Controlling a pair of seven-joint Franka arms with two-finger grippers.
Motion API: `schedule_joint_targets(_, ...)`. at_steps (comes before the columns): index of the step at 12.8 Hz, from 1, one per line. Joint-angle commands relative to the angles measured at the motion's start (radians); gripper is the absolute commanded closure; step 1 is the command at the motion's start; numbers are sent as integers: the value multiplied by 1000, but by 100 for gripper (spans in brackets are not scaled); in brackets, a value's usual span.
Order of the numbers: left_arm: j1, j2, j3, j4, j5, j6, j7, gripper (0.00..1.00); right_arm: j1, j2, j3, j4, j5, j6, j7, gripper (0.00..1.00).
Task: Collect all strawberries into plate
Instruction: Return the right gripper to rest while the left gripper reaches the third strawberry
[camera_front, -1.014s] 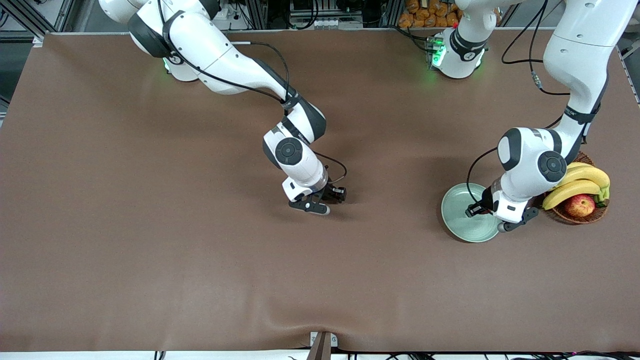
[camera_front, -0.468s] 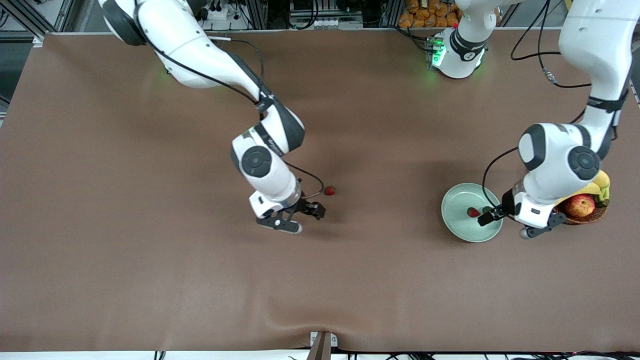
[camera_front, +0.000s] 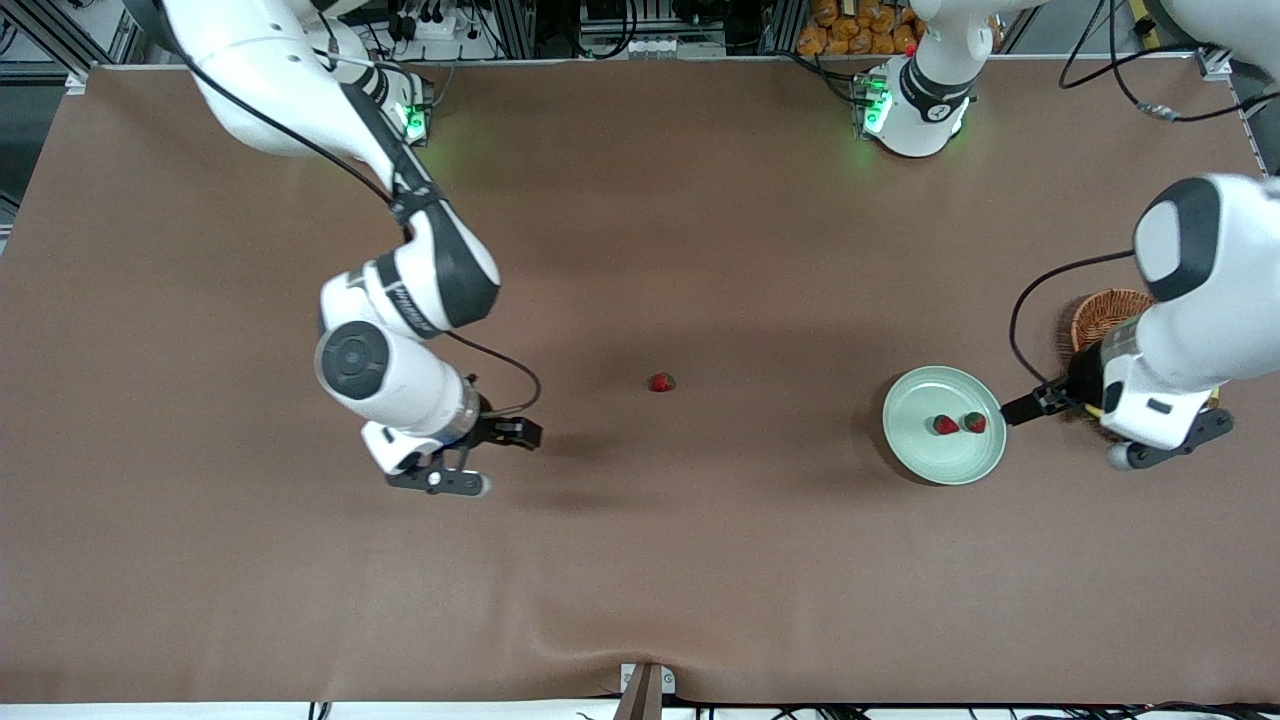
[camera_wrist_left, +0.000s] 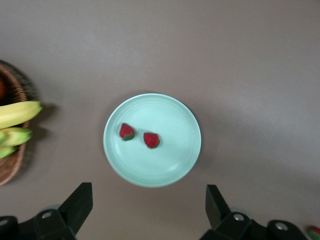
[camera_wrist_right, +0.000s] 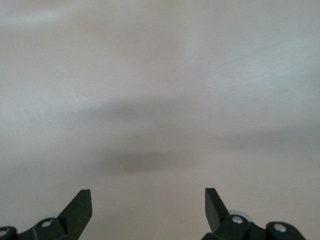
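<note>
Lying mid-bench, last strawberry (camera_front: 660, 382) sits toward the left arm's end from right gripper (camera_front: 470, 462), the nearer one, jaws spread, empty. Left gripper (camera_front: 1075, 425) spread, empty beside plate (camera_front: 915, 455).

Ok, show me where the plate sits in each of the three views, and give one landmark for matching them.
Front view: the plate lies toward the left arm's end of the table, beside the wicker basket, two strawberries on it.
Left wrist view: the plate lies mid-picture, above the open left hand.
Right wrist view: not in it; only bare table.
Shared landmark: the wicker basket, in the front and left wrist views.
</note>
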Motion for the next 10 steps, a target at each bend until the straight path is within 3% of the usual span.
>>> schedule_joint_targets(1, -28, 13, -36, 43, 2, -53, -11, 0, -67, -153, 15, -147, -5, 0, -82, 0)
schedule_joint_targets(6, -313, 147, -47, 145, 2, 31, -536, 0, -164, -328, -1, -208, -19, -132, -209, 0)
schedule_joint_targets(10, -465, 249, -39, 152, 79, 163, -995, 0, -169, -475, -158, -317, -27, -183, -417, 0)
